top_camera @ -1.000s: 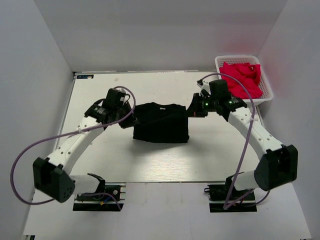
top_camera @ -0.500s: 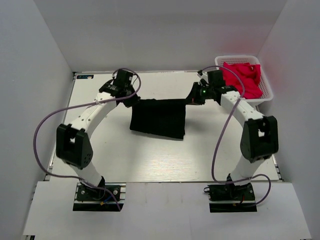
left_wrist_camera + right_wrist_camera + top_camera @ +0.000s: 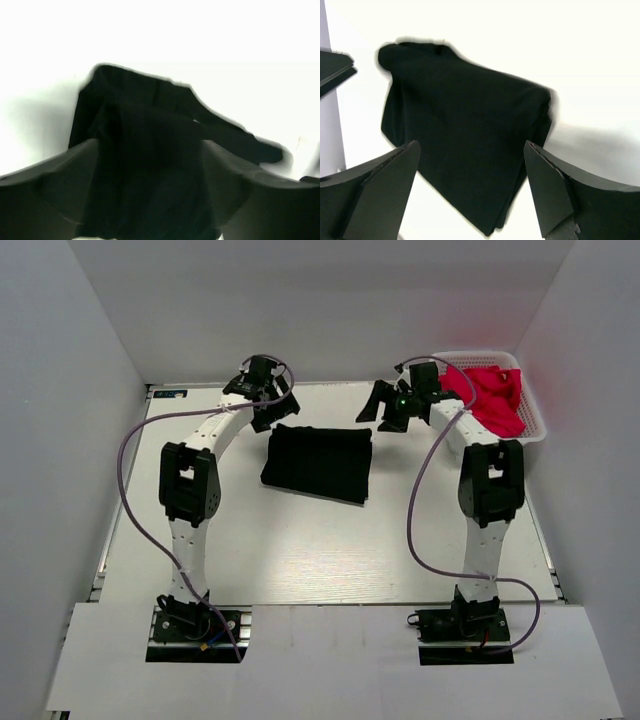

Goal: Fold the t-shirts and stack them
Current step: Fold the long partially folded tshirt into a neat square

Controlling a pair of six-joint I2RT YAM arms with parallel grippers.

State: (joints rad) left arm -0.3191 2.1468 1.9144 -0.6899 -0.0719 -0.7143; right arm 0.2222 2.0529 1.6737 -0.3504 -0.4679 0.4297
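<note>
Both arms swung out to the far side and let go: left gripper (image 3: 268, 418) and right gripper (image 3: 385, 410) fingers now spread, empty. I see the shirt (image 3: 318, 462) folded on the table (image 3: 300, 550), between them.

You have no readable text, number or brand in any of the views. The one candidate is a small dark label (image 3: 170, 393) stuck on the table (image 3: 300, 550) at its ten o'clock corner, seen from the top camera. Whatever is printed on it is too small for you to make out.
</note>
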